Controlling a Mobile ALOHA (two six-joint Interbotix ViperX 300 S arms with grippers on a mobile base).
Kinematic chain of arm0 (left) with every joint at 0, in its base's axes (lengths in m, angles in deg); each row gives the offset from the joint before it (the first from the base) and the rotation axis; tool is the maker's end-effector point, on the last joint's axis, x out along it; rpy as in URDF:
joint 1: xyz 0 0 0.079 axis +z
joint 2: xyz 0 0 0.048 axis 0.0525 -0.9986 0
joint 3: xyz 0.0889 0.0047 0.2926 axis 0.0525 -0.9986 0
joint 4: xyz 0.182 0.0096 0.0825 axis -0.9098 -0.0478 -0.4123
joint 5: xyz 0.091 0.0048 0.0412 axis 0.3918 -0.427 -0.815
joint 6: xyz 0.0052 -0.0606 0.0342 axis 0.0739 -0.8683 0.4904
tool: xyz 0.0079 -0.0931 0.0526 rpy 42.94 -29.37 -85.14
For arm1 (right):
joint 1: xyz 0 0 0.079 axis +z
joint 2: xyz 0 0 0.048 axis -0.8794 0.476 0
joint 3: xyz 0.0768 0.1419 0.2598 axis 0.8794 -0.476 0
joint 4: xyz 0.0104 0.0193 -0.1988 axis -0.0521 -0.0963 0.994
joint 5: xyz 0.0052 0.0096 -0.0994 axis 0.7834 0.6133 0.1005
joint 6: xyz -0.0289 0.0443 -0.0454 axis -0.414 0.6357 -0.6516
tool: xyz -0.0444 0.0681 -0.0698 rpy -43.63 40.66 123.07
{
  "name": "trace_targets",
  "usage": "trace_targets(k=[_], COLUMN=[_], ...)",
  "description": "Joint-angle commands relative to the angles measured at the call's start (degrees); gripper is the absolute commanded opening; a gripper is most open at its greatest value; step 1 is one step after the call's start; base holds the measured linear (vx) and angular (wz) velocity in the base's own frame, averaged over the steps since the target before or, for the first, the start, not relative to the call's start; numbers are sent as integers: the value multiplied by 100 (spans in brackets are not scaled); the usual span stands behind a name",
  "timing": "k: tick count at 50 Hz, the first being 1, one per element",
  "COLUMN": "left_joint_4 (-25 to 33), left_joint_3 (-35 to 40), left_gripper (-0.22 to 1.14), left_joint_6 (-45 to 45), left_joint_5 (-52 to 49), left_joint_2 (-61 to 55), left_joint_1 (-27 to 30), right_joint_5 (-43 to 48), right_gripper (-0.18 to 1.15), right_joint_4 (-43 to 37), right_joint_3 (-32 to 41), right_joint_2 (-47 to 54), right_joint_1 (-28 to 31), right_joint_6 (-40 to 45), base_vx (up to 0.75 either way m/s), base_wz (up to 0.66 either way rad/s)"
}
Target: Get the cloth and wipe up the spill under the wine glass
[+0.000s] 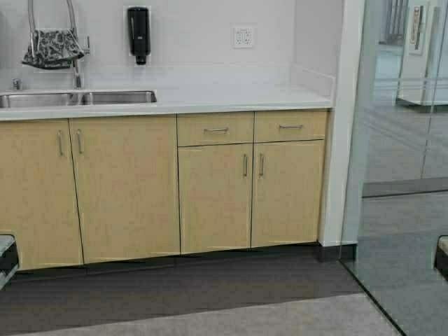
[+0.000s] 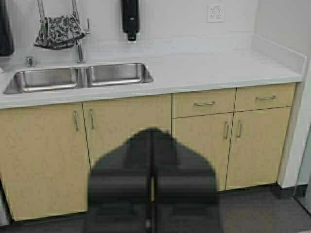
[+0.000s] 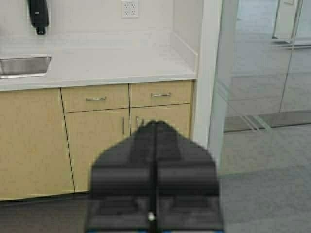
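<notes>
The cloth (image 1: 52, 49), dark grey-black with a white pattern, hangs over the arched faucet above the sink at the far left of the counter; it also shows in the left wrist view (image 2: 59, 31). The wine glass and the spill are out of view. My left gripper (image 2: 152, 133) is shut and empty, held low in front of the cabinets, well short of the cloth. My right gripper (image 3: 155, 125) is shut and empty, held low before the right-hand cabinets. In the high view only the arms' edges show at the lower left (image 1: 7, 255) and lower right (image 1: 442, 255).
A steel double sink (image 1: 77, 99) sits in the white counter (image 1: 231, 98). A black soap dispenser (image 1: 138, 33) and an outlet (image 1: 243, 36) are on the wall. Tan cabinets (image 1: 210, 189) stand below. A glass wall (image 1: 399, 175) is on the right. Dark floor (image 1: 182, 287) lies ahead.
</notes>
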Motion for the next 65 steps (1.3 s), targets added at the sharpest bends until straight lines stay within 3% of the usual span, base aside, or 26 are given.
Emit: trace_targets(k=[1,8,65], left_joint_4=[0,0,-255], left_joint_3=[-167,-105,-88], left_gripper=[-3,3,3], left_joint_6=[-167,-193,-378], left_joint_5=[-9,-9,176], left_joint_2=[185,272,-141], left_joint_1=[0,0,9], right_joint_5=[18,18,44], right_gripper=[2,6,6], right_joint_4=[-9,0,70], right_joint_3=[-62,-70,35], right_joint_2=[26,-18,-290], right_joint_1=[62,62,-158], right_joint_6=[-9,-35,123], base_vx=[0,0,15], base_wz=[0,0,4])
